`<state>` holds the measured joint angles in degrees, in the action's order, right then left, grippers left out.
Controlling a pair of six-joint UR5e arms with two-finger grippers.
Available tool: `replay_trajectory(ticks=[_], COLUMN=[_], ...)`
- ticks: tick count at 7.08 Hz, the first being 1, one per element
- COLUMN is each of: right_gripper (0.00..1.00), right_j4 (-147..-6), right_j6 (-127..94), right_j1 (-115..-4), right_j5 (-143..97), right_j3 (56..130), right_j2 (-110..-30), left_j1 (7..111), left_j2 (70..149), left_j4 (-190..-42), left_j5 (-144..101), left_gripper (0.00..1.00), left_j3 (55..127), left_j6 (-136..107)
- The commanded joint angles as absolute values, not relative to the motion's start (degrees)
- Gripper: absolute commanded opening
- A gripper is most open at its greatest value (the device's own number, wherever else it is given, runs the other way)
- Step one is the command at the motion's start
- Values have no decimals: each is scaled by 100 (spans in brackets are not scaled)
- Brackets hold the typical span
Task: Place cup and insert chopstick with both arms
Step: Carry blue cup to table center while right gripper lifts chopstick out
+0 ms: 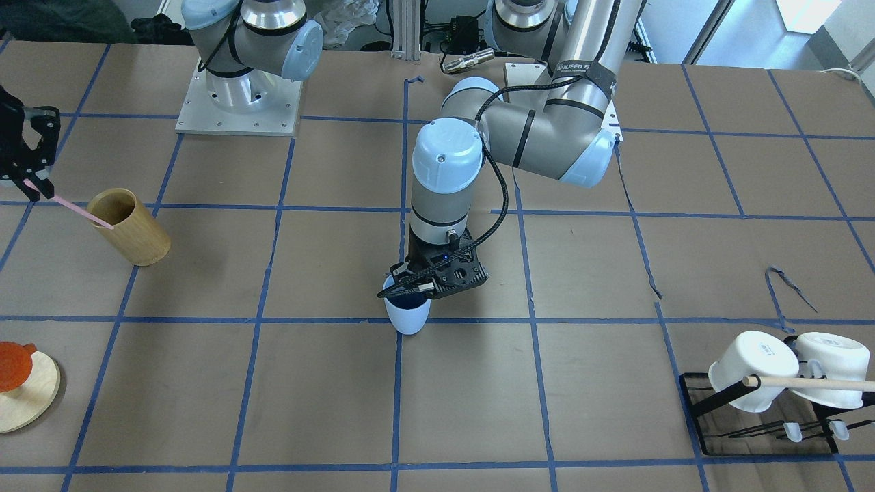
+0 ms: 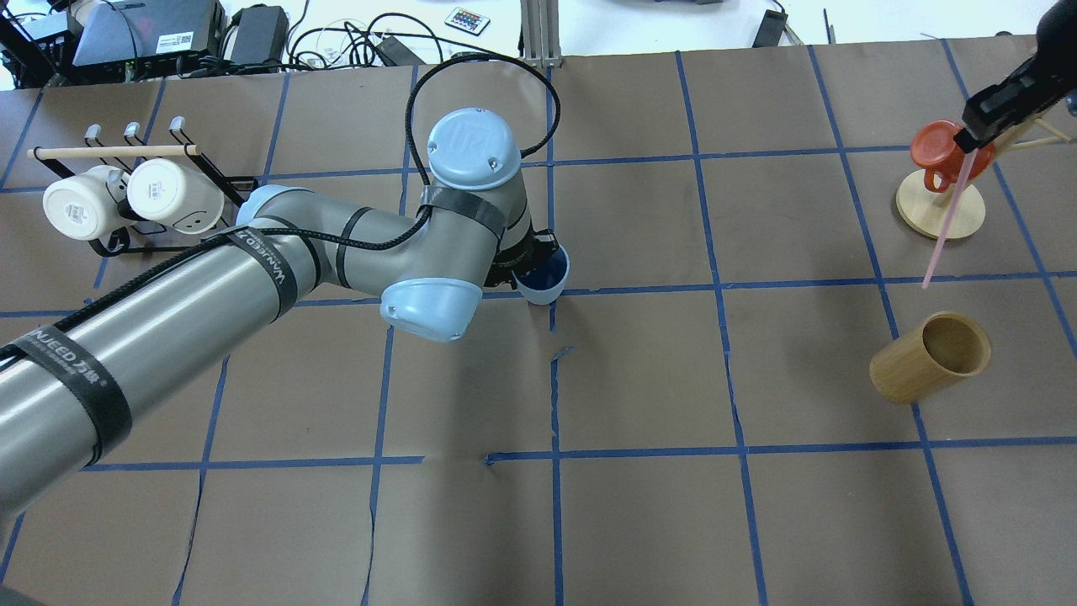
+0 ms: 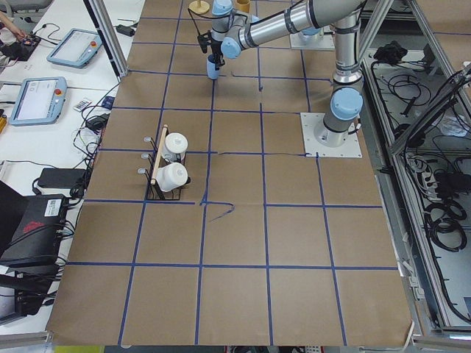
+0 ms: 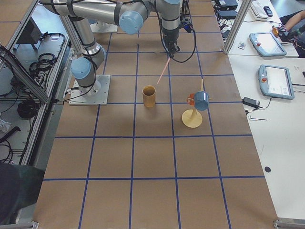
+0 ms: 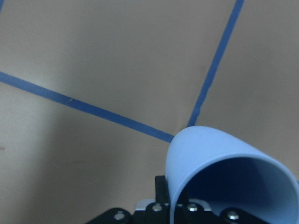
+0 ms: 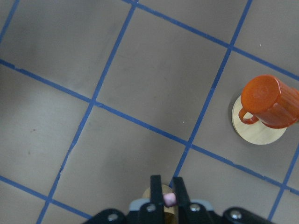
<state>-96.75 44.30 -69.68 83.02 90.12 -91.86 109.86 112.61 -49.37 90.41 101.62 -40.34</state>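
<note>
Taped table (image 1: 205, 410); left arm (image 1: 444, 184) low over cup (image 1: 408, 322) (right arm (image 4: 95, 10) aloft, chopstick (image 1: 81, 211))

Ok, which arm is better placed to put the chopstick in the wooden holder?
Right: the right claw grips the chopstick, its tip hanging close to the holder's mouth. The left claw is mid-table, shut on the blue cup.

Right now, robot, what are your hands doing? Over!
Left gripper shut on blue cup, mid-table. Right gripper shut on pink chopstick, tip just short of bamboo cup, not in. Nothing blocking its mouth.
</note>
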Motion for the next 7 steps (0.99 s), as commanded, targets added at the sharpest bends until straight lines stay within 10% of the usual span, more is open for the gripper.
replay_trajectory(ticks=[1, 2, 7], right_gripper=[0, 0, 0], right_j4=[-10123, -10273, -12249], right_j6=[4386, 4394, 2185], right_j1=[-7013, -7040, -8987], right_j5=[7187, 7059, 7477], right_j3=[9017, 9035, 9623], right_j2=[-9193, -9193, -9114], left_j1=[11030, 11030, 10164], left_j2=[11364, 11373, 10391], left_j4=[-4957, -4905, -7545], left_j5=[8983, 9035, 9097], left_gripper=[21, 85, 97], left_j3=[10029, 10020, 8536], left_j6=[-4035, -4025, -2213])
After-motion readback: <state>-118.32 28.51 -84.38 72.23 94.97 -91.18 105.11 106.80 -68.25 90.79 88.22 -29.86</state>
